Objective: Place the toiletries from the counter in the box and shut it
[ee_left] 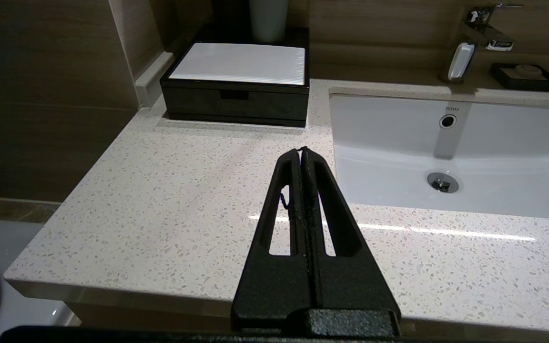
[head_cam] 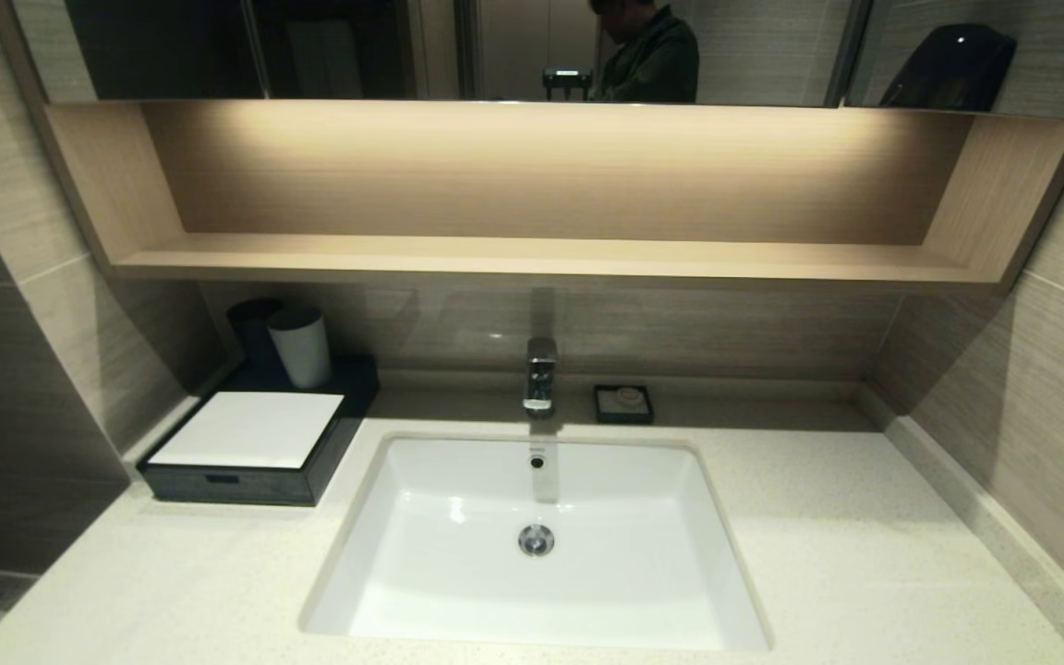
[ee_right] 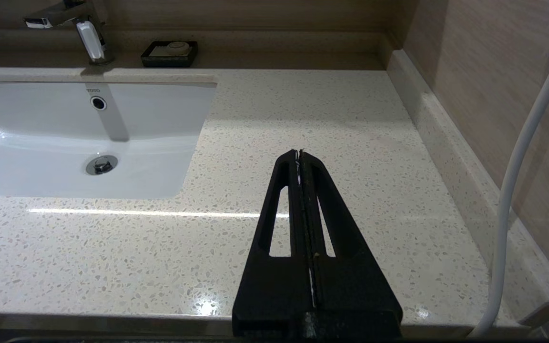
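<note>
Low black rectangular box with white top panel seen drawer-shut at pale speckled stone counter rear-left. Left gripper and right gripper held clenched, empty, above counter's front edge.

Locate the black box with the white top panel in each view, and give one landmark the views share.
Head view: the black box sits on the counter at far left, drawer shut, cups behind it.
Left wrist view: the box lies beyond the shut left gripper, beside the basin.
Right wrist view: not in it; only the shut right gripper over bare counter.
Shared landmark: the basin drain.
</note>
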You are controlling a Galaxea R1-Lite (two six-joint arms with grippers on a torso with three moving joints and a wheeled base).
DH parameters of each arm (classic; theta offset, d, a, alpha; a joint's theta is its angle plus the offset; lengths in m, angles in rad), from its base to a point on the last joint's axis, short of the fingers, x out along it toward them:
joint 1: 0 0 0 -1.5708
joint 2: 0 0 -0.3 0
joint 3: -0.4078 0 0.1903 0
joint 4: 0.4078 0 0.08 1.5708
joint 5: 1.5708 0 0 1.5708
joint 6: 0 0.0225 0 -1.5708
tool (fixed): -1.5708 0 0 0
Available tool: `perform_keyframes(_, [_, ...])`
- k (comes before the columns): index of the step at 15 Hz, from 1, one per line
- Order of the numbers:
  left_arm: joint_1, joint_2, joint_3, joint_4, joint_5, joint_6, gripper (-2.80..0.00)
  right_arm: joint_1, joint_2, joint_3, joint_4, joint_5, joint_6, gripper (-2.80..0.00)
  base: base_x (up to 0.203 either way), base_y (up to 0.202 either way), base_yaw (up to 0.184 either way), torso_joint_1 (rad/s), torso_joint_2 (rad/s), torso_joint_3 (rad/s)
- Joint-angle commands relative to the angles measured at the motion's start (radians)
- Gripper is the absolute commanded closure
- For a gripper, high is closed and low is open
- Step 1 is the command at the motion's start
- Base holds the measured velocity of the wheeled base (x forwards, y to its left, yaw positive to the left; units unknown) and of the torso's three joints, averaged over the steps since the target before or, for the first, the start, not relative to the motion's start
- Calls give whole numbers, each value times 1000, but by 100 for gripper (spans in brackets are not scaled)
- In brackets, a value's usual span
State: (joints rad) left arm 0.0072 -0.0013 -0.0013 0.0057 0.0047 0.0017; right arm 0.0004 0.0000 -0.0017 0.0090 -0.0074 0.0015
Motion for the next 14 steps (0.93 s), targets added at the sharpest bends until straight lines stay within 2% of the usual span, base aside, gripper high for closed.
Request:
perform_keyframes(1, [0,1,0,0,0,1,0,0,0,0,0,0,0,0,0,0,0,0,0,0])
perform_keyframes(11, [0,1,0,2,-3,33,0,1,0,0,0,0,0,0,0,0,0,0,0,0])
perform_keyframes(14, [0,1,0,2,-11,93,0,0,0,0,0,0,0,0,0,0,0,0,0,0])
